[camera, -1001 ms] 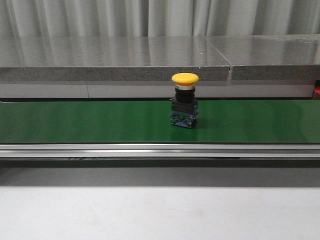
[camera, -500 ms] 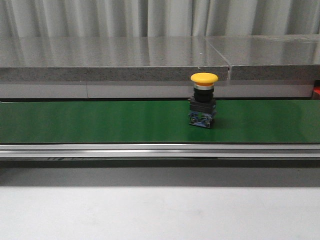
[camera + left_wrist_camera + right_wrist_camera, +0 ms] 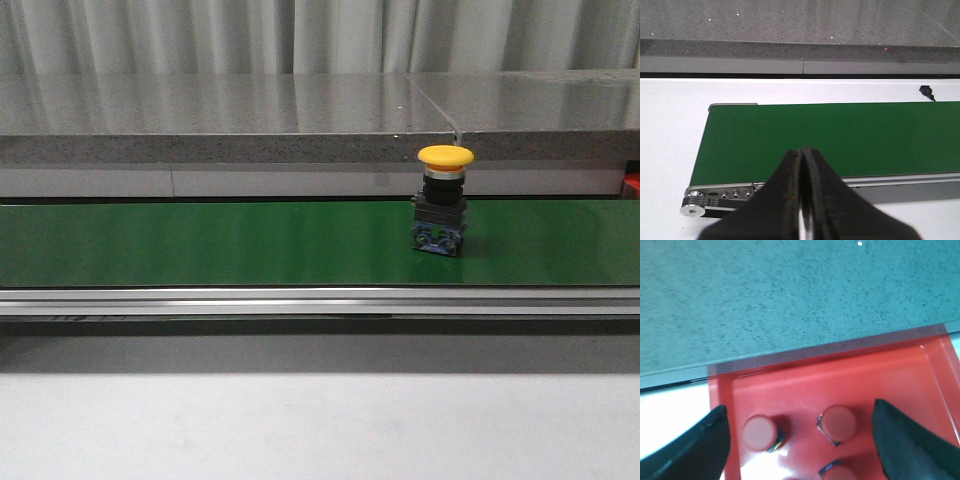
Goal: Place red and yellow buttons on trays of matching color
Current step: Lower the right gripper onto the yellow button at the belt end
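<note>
**Yellow button upright on the green belt**

A yellow button [image 3: 444, 156] stands upright on a green belt [image 3: 200, 243], right of the middle. Its cap sits on a black body with a blue base [image 3: 437, 239] touching the belt. A silver rail [image 3: 300, 300] runs along the belt's near edge. Behind the belt lies a grey stone ledge [image 3: 230, 115], with pleated curtains [image 3: 300, 35] beyond it. A pale bench [image 3: 300, 425] fills the foreground. A sliver of red [image 3: 634, 184] shows at the right edge.
</note>
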Available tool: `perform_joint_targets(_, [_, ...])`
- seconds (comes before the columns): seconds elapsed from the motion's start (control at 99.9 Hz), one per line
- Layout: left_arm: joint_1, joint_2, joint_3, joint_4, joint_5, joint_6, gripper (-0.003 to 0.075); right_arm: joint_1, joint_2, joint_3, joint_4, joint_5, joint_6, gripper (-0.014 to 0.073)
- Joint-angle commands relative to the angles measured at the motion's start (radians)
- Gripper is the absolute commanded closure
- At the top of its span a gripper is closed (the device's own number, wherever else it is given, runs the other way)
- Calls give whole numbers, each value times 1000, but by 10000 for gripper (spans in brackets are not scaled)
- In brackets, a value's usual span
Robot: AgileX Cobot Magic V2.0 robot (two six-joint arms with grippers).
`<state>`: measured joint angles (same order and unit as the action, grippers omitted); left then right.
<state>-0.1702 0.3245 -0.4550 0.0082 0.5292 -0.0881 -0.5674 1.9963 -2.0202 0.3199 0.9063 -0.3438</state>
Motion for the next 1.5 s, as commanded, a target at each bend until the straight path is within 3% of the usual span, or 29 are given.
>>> perform_joint_targets(0.0, [-9, 8, -28, -8, -73, 0, 739, 2, -120, -34, 22, 14, 13, 11])
perform_joint_targets(0.31, [-9, 8, -28, -8, -73, 0, 739, 35, -373, 130, 22, 63, 13, 11])
perform_joint_targets(0.6, [-9, 8, -28, -8, -73, 0, 739, 107, -639, 495, 22, 24, -1, 11])
perform_joint_targets(0.921, [-9, 8, -28, -8, -73, 0, 739, 270, -873, 891, 22, -59, -12, 11])
perform_joint_targets(1.231, [-9, 8, -28, -8, -73, 0, 739, 390, -905, 1088, 22, -108, -128, 11])
perform_joint_targets(1.491, [-9, 8, -28, -8, -73, 0, 739, 482, -832, 1111, 22, -175, -129, 11])
